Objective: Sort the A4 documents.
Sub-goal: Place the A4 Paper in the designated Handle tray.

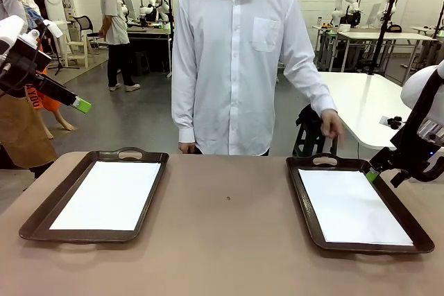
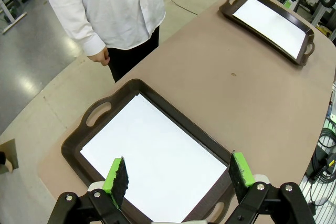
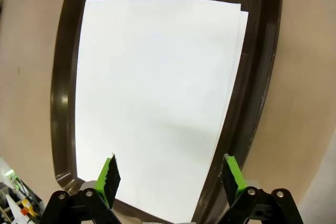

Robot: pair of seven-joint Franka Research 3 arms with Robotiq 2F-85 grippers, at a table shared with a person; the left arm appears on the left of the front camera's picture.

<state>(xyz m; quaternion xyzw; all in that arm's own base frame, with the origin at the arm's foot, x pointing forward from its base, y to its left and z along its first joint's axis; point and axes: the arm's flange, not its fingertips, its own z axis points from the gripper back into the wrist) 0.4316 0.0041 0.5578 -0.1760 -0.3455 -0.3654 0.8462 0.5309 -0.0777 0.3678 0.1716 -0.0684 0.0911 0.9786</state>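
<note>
White A4 documents lie in both dark brown handled trays. One sheet [image 1: 107,195] lies flat in the left tray [image 1: 41,223]. My left gripper [image 1: 82,106] hangs open high above the table's left edge; its wrist view has the green pads [image 2: 118,179] spread over that sheet [image 2: 157,156]. My right gripper [image 1: 374,173] is open just above the far right rim of the right tray [image 1: 305,206], over its paper [image 1: 354,206]. In the right wrist view the gripper [image 3: 170,177] holds nothing, and two sheets [image 3: 157,93] lie slightly offset at one corner.
A person in a white shirt [image 1: 236,60] stands at the far edge, one hand [image 1: 331,126] hanging near the right tray's handle [image 1: 325,160]. Bare brown tabletop [image 1: 229,227] lies between the trays. The right tray [image 2: 268,22] also appears far off in the left wrist view.
</note>
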